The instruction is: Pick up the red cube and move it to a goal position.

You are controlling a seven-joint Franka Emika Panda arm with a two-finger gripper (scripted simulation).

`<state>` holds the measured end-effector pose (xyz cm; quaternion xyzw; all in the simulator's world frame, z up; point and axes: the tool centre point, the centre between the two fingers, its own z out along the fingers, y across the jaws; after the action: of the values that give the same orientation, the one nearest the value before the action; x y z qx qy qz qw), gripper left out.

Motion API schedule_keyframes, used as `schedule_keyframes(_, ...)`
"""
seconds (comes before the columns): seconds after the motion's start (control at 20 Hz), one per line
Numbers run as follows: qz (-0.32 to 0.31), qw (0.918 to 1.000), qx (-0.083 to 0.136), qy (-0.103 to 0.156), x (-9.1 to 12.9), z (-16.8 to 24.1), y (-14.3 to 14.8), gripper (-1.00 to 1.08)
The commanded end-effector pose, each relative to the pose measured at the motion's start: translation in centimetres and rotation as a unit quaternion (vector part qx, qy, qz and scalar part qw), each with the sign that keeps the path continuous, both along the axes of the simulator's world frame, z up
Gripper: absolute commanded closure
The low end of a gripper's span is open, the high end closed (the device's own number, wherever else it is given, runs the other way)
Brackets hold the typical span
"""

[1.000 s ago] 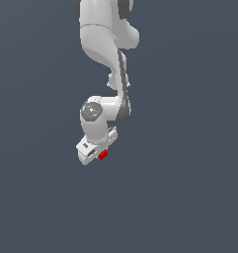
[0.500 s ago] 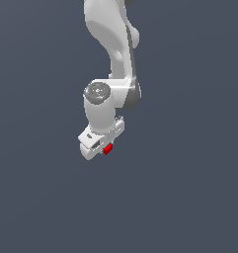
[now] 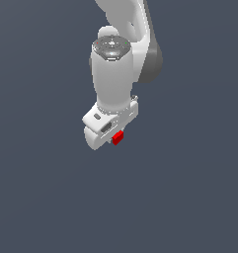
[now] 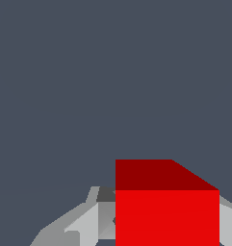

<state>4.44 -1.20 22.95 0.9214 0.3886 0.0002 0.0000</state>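
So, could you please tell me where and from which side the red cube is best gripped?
Across two opposite flat faces, as the claw seems to have it now. The cube is plain, with equal faces and no handle, so any parallel pair should serve. In the wrist view the cube sits between the grey fingers, which flank it on either side, approached along the claw's own axis.

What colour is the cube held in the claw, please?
Plain bright red cube, clearest in the wrist view.

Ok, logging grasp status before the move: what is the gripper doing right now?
Gripper: closed on the red cube, which the wrist view shows between the fingers.
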Motion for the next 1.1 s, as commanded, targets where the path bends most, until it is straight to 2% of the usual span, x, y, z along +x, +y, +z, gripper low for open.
schedule_keyframes(0.0, 0.000, 1.0000, 0.000, 0.000, 0.4, 2.8, 1.0, 1.08)
schedule_keyframes(0.5, -0.001, 1.0000, 0.000, 0.000, 2.1, 12.2, 4.5, 1.08)
schedule_keyframes(1.05, -0.001, 1.0000, 0.000, 0.000, 3.5, 18.6, 6.8, 1.08)
